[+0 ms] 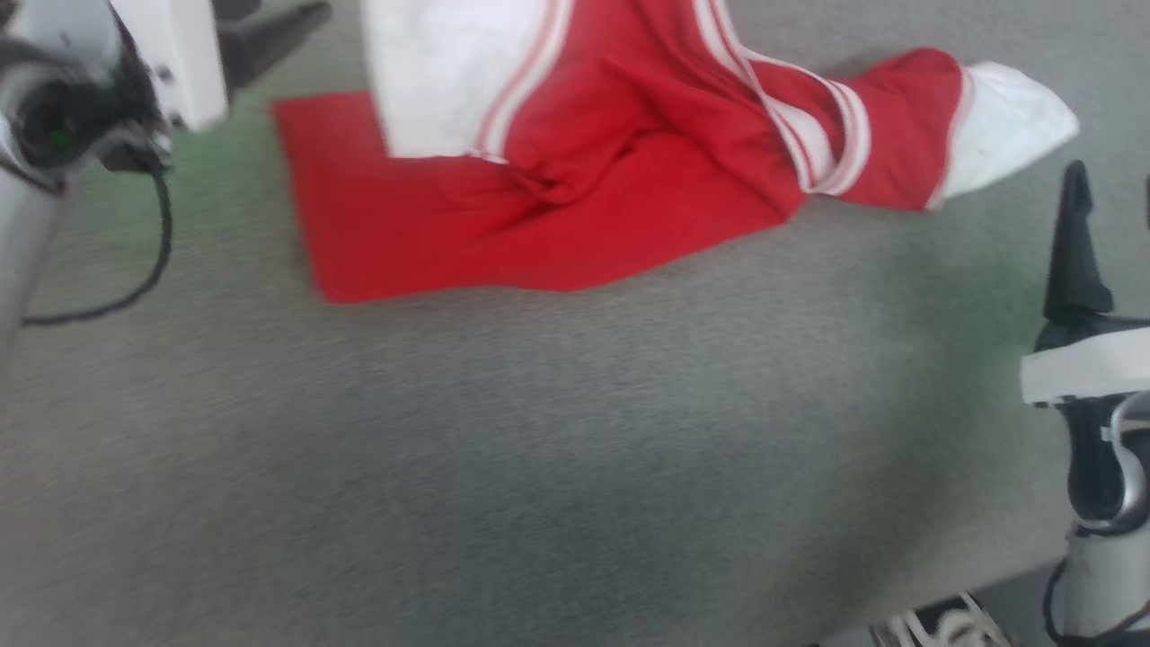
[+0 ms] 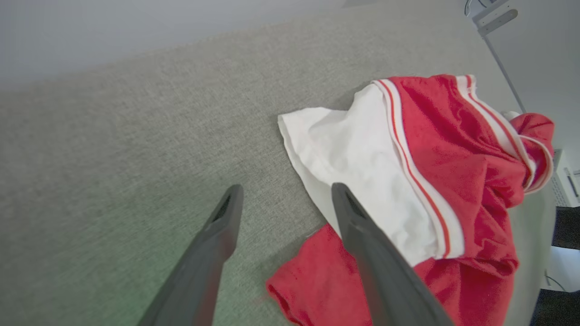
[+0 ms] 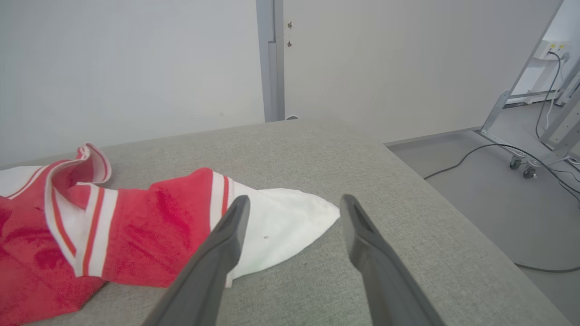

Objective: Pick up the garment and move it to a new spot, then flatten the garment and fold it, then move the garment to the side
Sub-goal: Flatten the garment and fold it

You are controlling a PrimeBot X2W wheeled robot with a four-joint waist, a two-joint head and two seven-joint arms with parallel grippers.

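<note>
Head view: the red jersey-style garment with white sleeves and red-and-white striped trim point(image 1: 575, 198) lies crumpled across the upper middle of the grey fabric-covered surface point(image 1: 539, 467). One white sleeve tip reaches toward the right side. The broad near half of the surface is open. The surface's edge cuts the lower right corner. The left pincer point(image 1: 269, 27) sits at the top left, just beside the garment's red hem corner. The right pincer point(image 1: 1110, 180) stands at the right edge, near the white sleeve tip and apart from it.

Left wrist view: the left pincer point(image 2: 285, 190) has its fingers spread apart with nothing between them. It hangs over the garment's point(image 2: 430, 158) white sleeve and red hem. Open grey cloth runs from the garment to the far edge, which meets a pale wall point(image 2: 136, 27).

Right wrist view: the right pincer point(image 3: 294, 199) also stands apart and empty. The garment's point(image 3: 136, 226) white sleeve tip lies just past the fingers. The surface's edge drops away on the right to a grey floor point(image 3: 498, 190). A black cable point(image 3: 471, 154) and a metal frame on castors point(image 3: 521, 136) stand on that floor.
</note>
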